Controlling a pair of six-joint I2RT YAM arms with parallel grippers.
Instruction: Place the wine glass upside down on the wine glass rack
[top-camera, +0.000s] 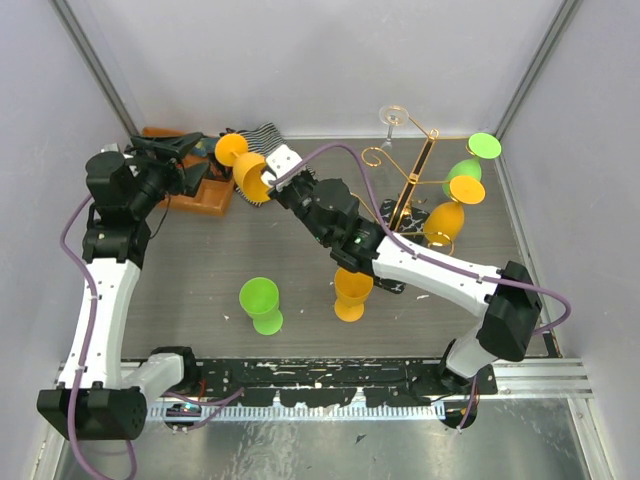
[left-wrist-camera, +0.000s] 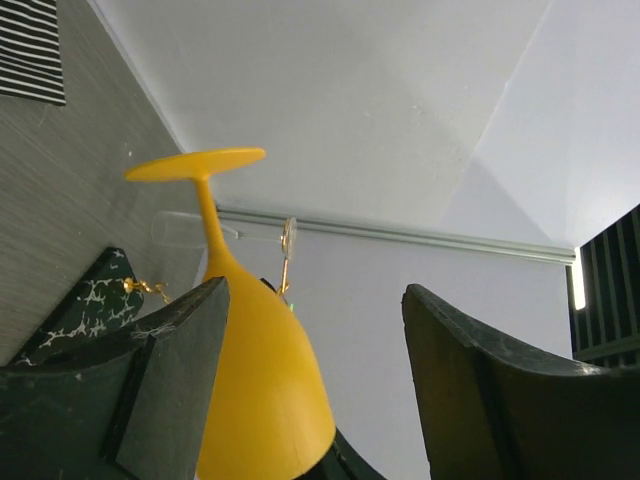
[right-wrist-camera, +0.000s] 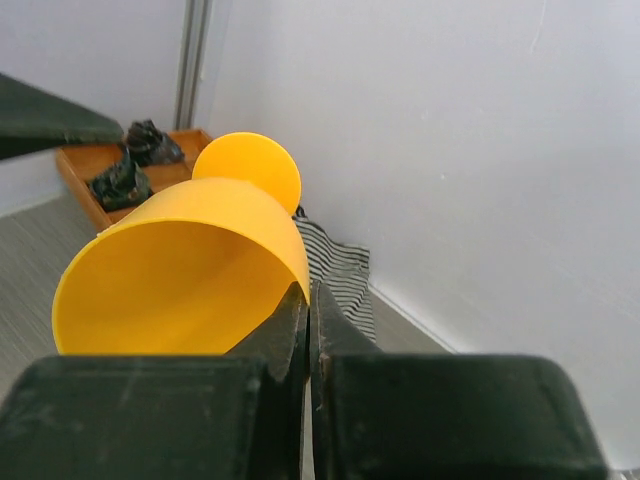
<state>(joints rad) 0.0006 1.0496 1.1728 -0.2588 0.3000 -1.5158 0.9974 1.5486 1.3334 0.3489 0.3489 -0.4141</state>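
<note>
My right gripper (top-camera: 272, 183) is shut on the rim of an orange wine glass (top-camera: 250, 175), held on its side at the back left with its foot toward the wall. The right wrist view shows the gripper (right-wrist-camera: 308, 295) pinching the bowl's wall (right-wrist-camera: 180, 280). My left gripper (top-camera: 205, 162) is open, and in its wrist view (left-wrist-camera: 317, 292) the glass bowl (left-wrist-camera: 260, 390) lies just beyond its fingers. The gold wine glass rack (top-camera: 413, 185) stands at the back right on its black speckled base (top-camera: 393, 214). It carries a green glass (top-camera: 463, 168) and an orange glass (top-camera: 445, 218).
A green glass (top-camera: 262, 303) and an orange glass (top-camera: 351, 292) stand on the table in the middle. A clear glass (top-camera: 393, 118) is also on the rack. A wooden tray (top-camera: 208, 197) and a striped cloth (top-camera: 262, 135) lie at the back left, against the white walls.
</note>
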